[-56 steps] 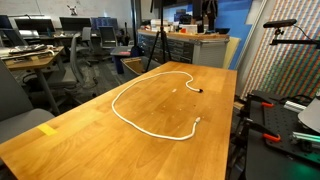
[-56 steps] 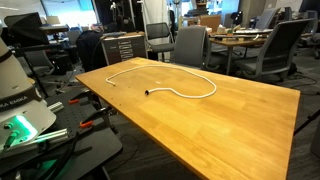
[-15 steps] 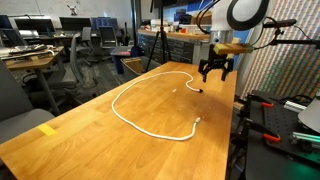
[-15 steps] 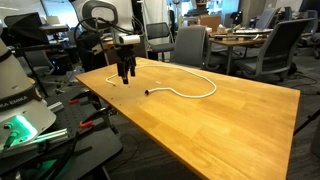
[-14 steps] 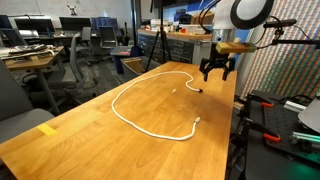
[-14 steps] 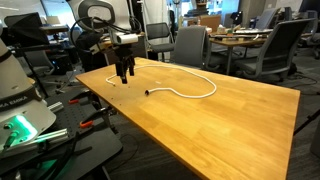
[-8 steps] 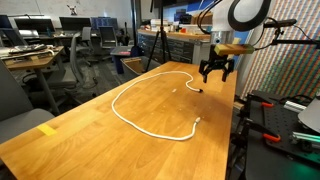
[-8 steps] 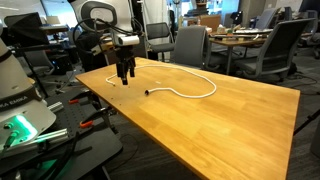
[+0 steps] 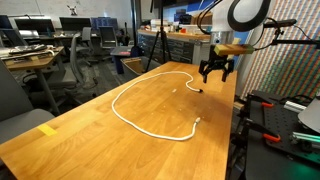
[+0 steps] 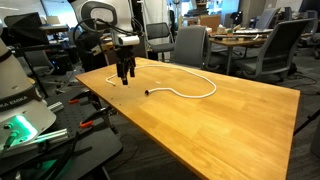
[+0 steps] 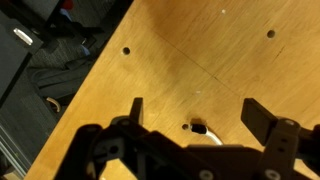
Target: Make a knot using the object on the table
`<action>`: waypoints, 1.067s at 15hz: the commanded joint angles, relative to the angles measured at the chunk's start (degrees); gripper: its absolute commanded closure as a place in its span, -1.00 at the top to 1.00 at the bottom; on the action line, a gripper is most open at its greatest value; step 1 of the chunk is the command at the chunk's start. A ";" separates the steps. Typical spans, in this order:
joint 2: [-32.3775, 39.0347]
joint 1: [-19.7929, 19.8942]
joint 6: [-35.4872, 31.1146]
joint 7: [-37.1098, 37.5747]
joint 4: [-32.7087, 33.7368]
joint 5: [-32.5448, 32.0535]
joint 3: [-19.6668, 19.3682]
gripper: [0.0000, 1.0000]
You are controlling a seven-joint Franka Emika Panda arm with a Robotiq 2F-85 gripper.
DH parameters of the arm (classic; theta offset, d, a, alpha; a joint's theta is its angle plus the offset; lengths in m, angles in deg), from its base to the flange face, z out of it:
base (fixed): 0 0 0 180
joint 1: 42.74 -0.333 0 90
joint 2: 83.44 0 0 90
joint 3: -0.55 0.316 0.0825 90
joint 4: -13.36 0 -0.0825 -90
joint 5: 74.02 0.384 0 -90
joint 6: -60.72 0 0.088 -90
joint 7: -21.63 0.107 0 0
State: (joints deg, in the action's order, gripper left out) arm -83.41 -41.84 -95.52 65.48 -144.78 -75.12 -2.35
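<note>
Upper right of the frame, gripper (image 9: 217,77) hovering wide open and empty just inside the table (image 9: 90,148) edge, white cord (image 9: 130,121) looped mid-frame, dark plug end (image 11: 197,128) almost beneath it, bare planks all around.

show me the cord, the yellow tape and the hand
cord (image 9: 113,103), in an exterior view, on the left bend of its loop
tape (image 9: 47,129), in an exterior view, on the middle of the yellow mark
hand (image 9: 216,77), in an exterior view, midway between its open fingertips
</note>
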 commanded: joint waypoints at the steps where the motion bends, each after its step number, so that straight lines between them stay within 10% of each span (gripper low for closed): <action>1: 1.35 1.04 -2.86 -1.97 0.06 -4.85 -0.30 1.00; 13: -5.59 1.08 7.11 -48.64 0.73 2.05 -0.60 1.00; 16: -3.38 2.09 5.12 -42.19 0.70 -0.91 -0.35 1.00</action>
State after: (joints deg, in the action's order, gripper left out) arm -86.75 -39.95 -90.51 23.33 -144.13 -76.06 -2.89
